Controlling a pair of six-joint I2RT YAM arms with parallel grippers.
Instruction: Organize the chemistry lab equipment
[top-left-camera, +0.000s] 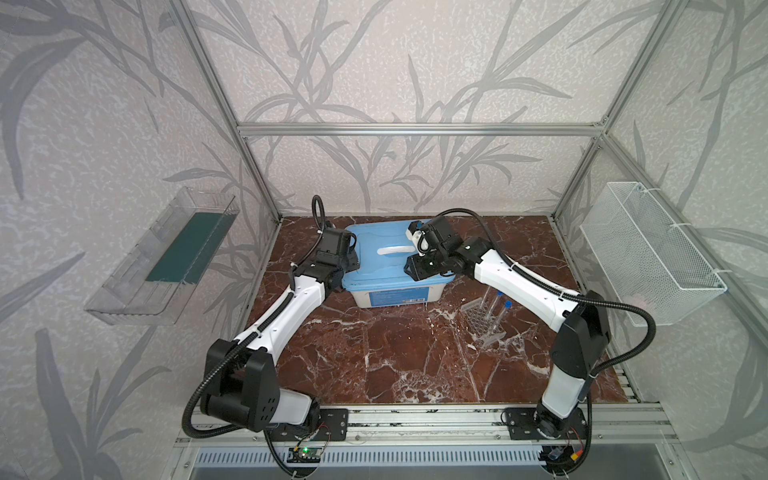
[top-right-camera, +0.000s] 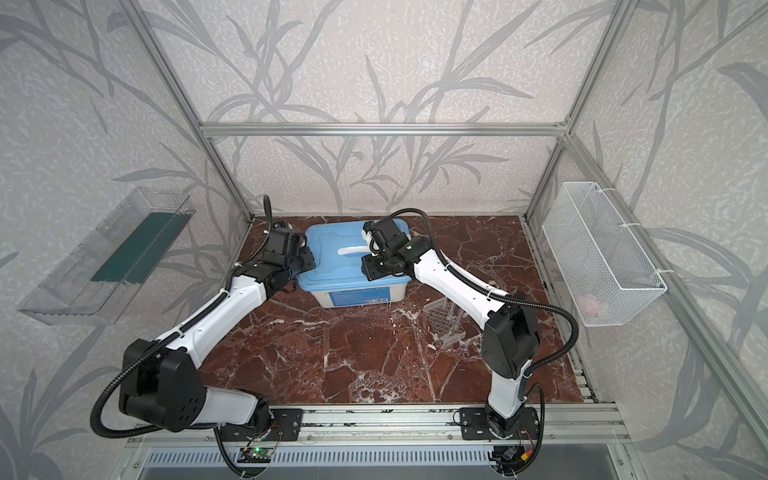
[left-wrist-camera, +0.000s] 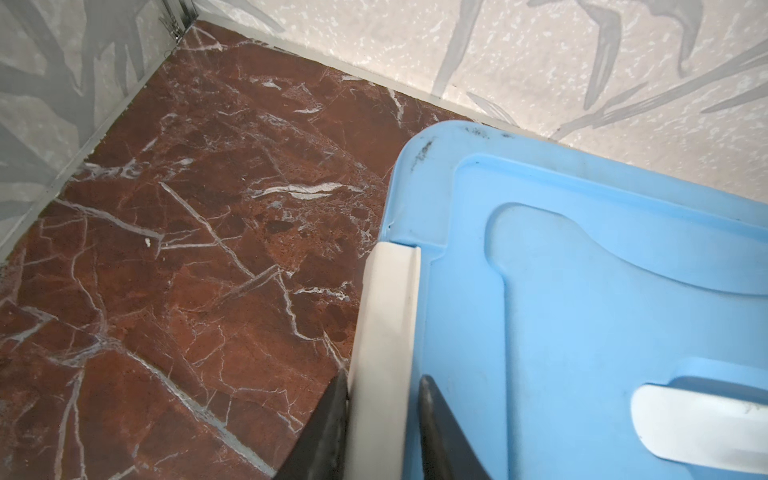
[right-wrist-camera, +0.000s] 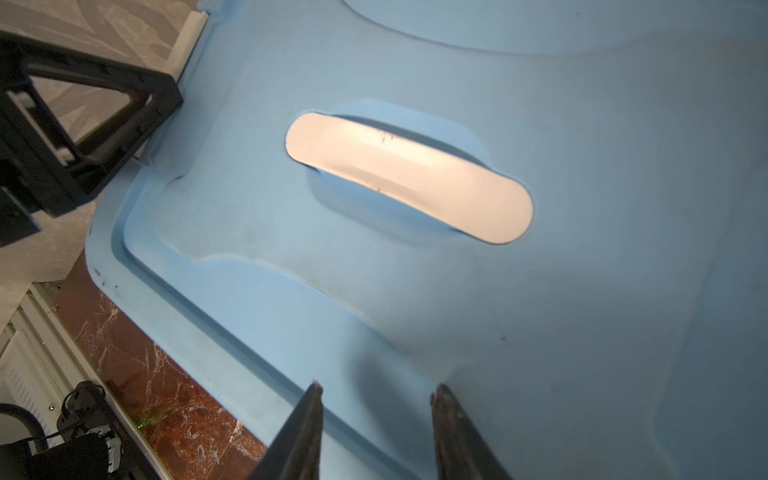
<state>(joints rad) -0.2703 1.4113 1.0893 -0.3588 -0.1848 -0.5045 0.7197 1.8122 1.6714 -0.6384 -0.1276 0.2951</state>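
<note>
Your left gripper (left-wrist-camera: 383, 376) is at the left edge of the tub's blue lid (left-wrist-camera: 582, 291). Its two dark fingers are closed against the two sides of the white side clip (left-wrist-camera: 386, 311), which sits between them. Your right gripper (right-wrist-camera: 378, 385) hangs over the front part of the same lid. Its fingers are partway apart with only bare blue plastic showing between them, so it has hold of nothing. The right wrist view does not settle whether the tips touch the lid. The lid's white handle (right-wrist-camera: 409, 176) lies out ahead of those fingertips, well apart from them and untouched. In both top views the white tub (top-left-camera: 361, 299) stands at the back middle of the red marble table (top-left-camera: 374, 353), with the lid on it and one arm reaching in from each side. The lab pieces you can see are off to the right of the tub's front corner, just beside the right arm's forearm. There the clear many-holed tube rack (top-left-camera: 478, 318) stands on the table. The blue-capped tubes (top-left-camera: 503, 313) stand upright at its far right end, but you cannot tell which holes they occupy. Neither gripper is near them.
</note>
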